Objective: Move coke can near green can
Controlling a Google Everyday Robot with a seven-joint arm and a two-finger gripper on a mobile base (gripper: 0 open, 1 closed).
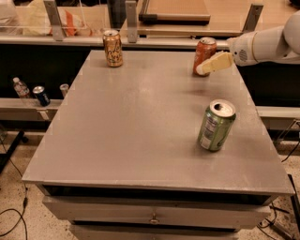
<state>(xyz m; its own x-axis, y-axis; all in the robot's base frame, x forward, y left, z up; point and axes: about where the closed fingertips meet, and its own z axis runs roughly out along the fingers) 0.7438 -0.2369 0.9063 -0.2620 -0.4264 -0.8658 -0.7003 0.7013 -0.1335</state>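
Observation:
The coke can (204, 52) stands upright at the far right of the grey table (131, 122), red-orange with a silver top. The green can (215, 125) stands on the right side nearer the front, well apart from the coke can. My gripper (212, 64) reaches in from the right on a white arm (265, 44). Its cream tip lies across the coke can's lower part and hides part of it.
A gold-brown can (113, 48) stands at the far left of the table. A shelf with rails and a wooden board (176, 10) runs behind the table. Small cans and a bottle (35, 93) sit on a low ledge to the left.

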